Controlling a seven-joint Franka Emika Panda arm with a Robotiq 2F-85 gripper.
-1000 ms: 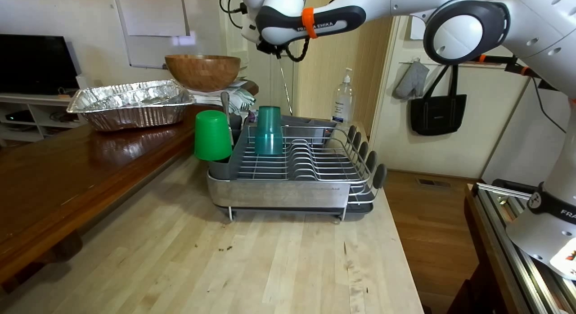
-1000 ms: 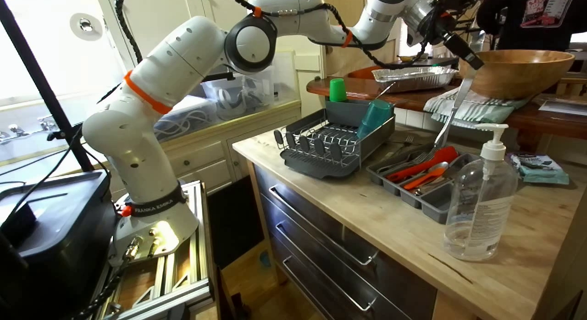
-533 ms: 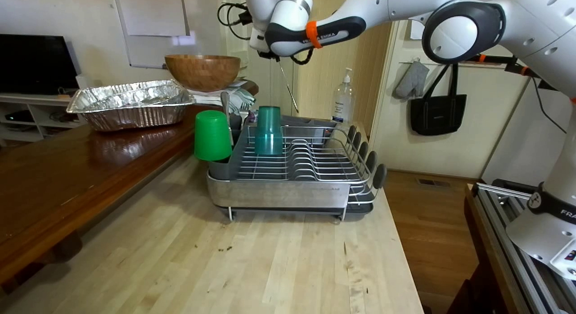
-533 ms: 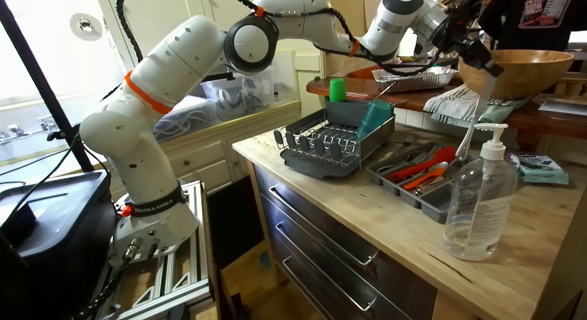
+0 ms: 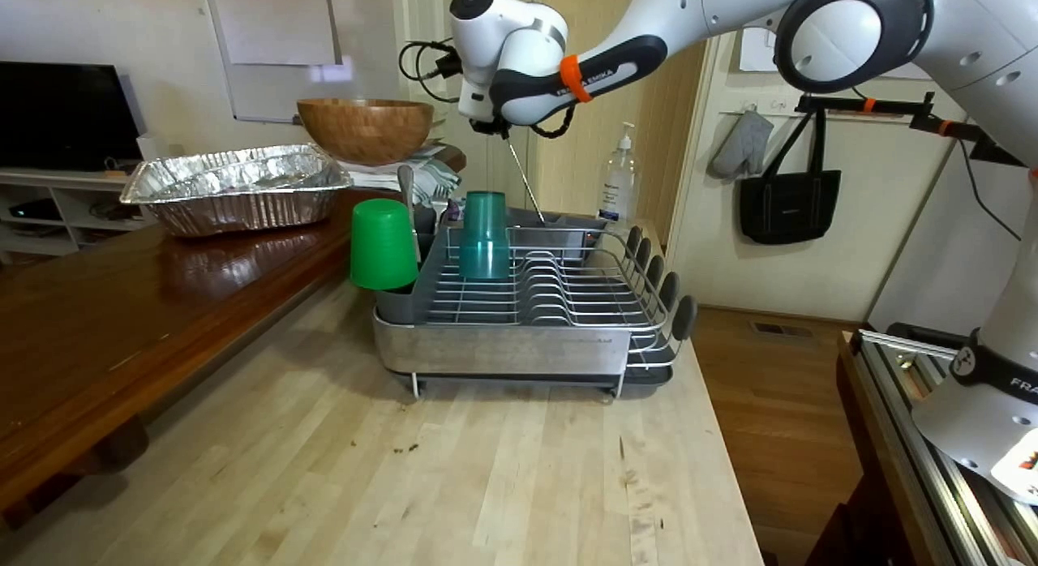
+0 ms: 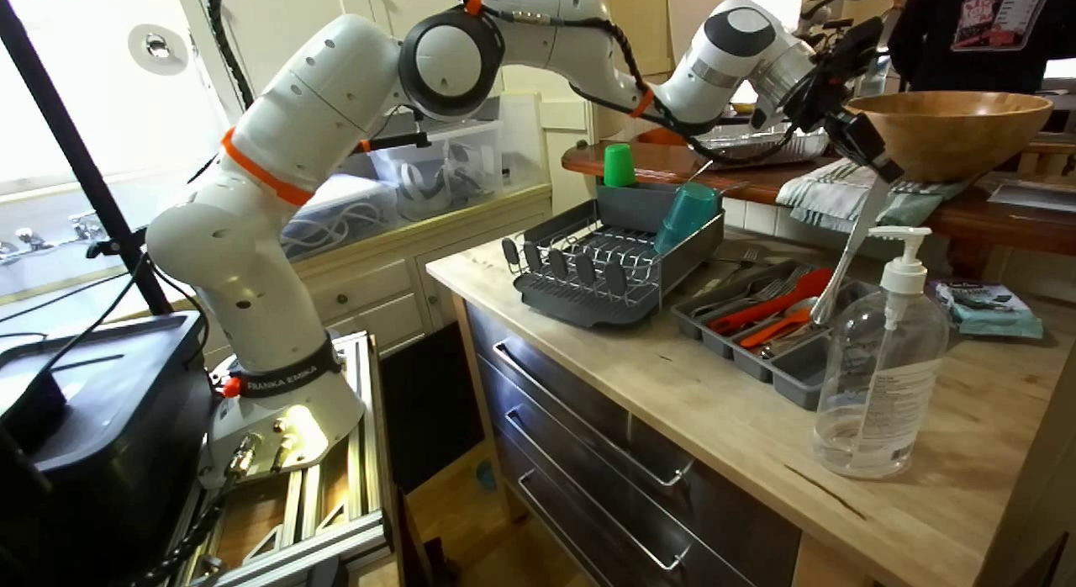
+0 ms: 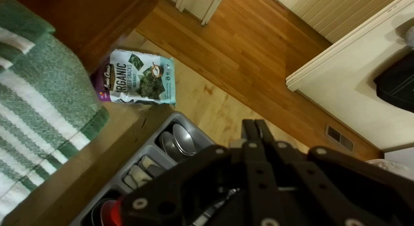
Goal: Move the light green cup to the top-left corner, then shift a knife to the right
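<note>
In an exterior view, nearest at right: clear pump bottle [image 6: 881, 393], upright on the pale wooden counter [image 6: 664, 372]. Just beyond and left of it, grey cutlery tray [image 6: 794, 391] holding red and orange utensils [image 6: 794, 291] and, in the wrist view, metal spoons [image 7: 183, 138]. Snack packet [image 6: 992, 309] flat on the counter, right of the tray, past the bottle.

Gripper [image 6: 888, 171] above the tray, at the end of the white arm [image 6: 551, 53], which extends from the left. Fingers together, clamped on the upper end of a knife [image 6: 855, 238]; in the wrist view the fingertips [image 7: 248, 130] meet along a narrow seam. Knife hangs steeply at a tilt, lower end over the tray's utensils; contact with them: cannot tell.

Farther left: wire dish rack [image 6: 588, 309], its dark base showing on the near side. Teal-green cup [image 6: 691, 213] inside, tilted, close to the right wall. Light green cup [image 6: 619, 166] upturned, mouth down, at the rack's far-left corner [image 6: 607, 204], well apart from the gripper; exact support unclear.

Beyond the counter, a raised dark-wood bar [image 6: 584, 158]. Striped towel [image 6: 828, 189] over its near edge; wooden bowl [image 6: 958, 137] on top of the towel; foil pan [image 6: 800, 151] left of the bowl, partly hidden behind the arm. Farthest, at right: a person [image 6: 967, 70] in a dark printed top.
</note>
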